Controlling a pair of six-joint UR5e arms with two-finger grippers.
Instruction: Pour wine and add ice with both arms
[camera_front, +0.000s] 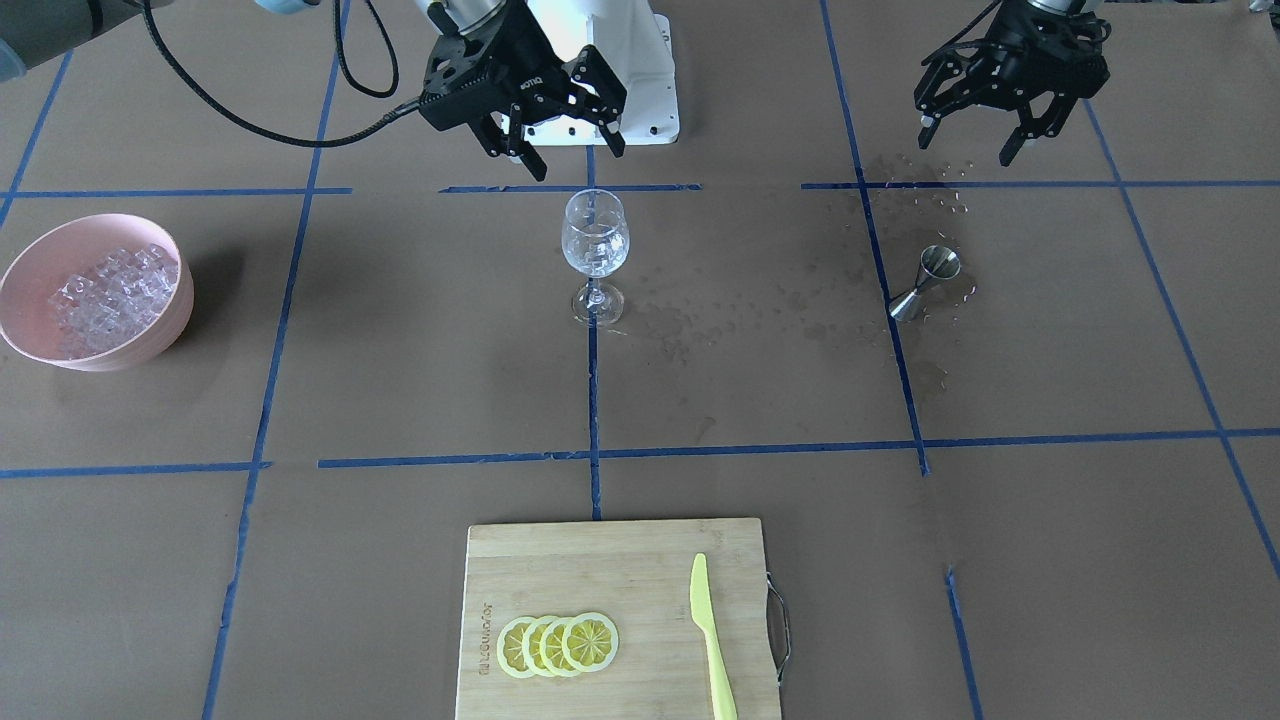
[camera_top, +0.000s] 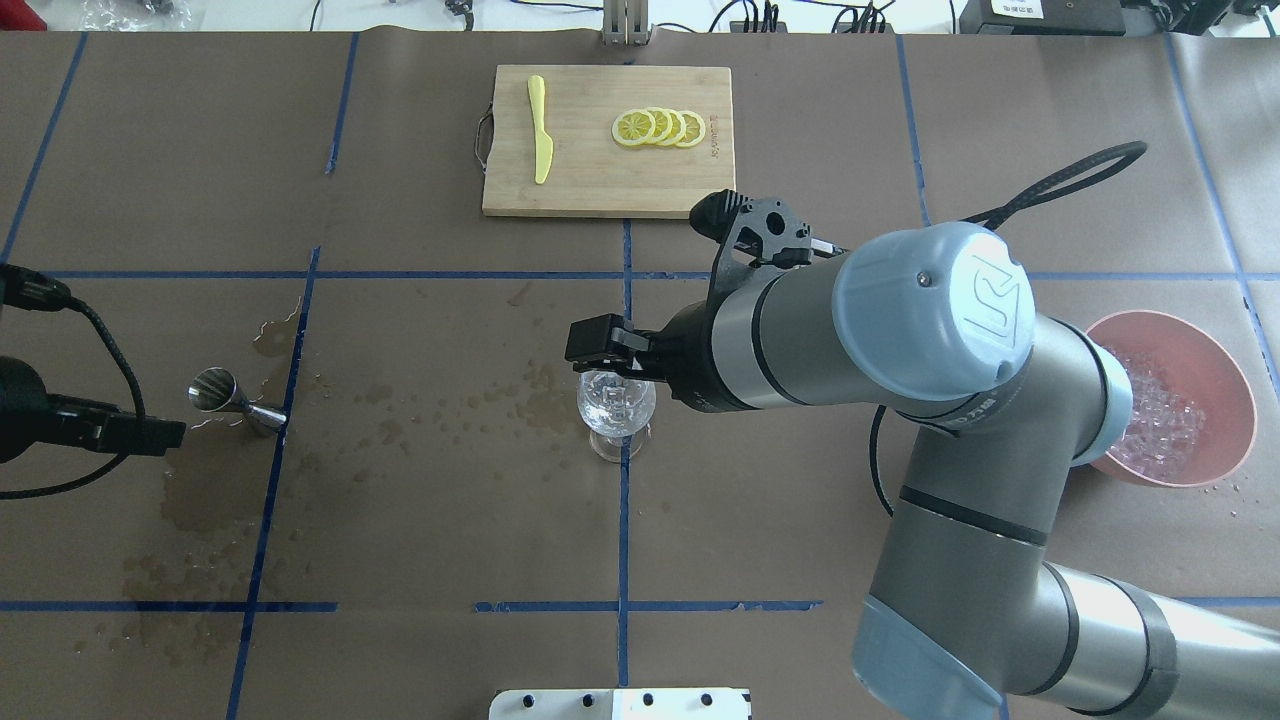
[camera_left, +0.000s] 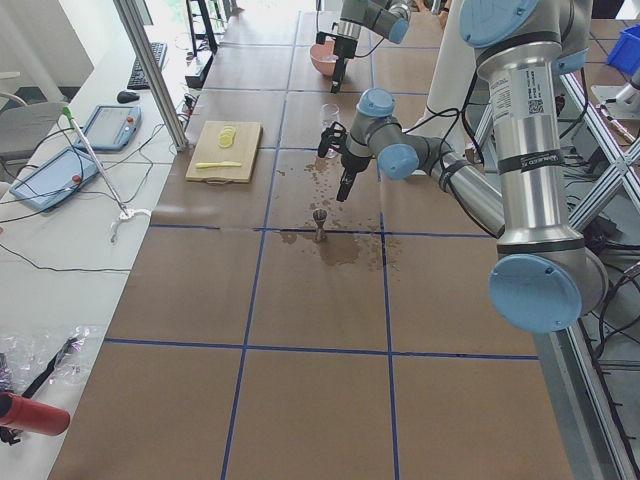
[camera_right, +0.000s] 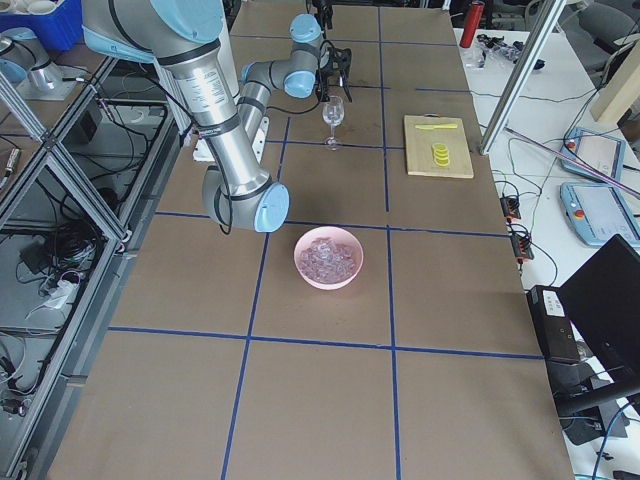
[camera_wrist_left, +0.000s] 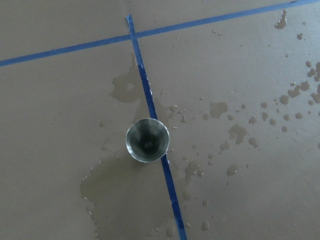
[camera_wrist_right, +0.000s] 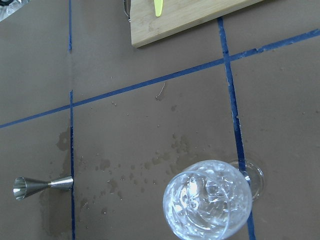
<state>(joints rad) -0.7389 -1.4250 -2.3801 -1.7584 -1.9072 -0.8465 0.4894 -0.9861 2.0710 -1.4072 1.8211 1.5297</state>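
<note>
A clear stemmed wine glass (camera_front: 595, 245) stands at the table's centre with a few ice cubes (camera_wrist_right: 207, 197) in its bowl; I cannot make out any wine in it. My right gripper (camera_front: 560, 150) is open and empty, hanging just above and behind the glass. A pink bowl (camera_front: 25, 265) at the robot's right holds a heap of ice (camera_front: 110, 290). My left gripper (camera_front: 968, 145) is open and empty above a steel jigger (camera_front: 925, 283), which stands upright and looks empty in the left wrist view (camera_wrist_left: 147, 140).
Wet splash spots (camera_front: 760, 320) darken the brown paper between the glass and the jigger. A wooden cutting board (camera_front: 640, 560) with lemon slices (camera_front: 558, 643) and a yellow-green knife (camera_front: 712, 640) lies at the far edge. The white pedestal (camera_front: 630, 70) stands behind the glass.
</note>
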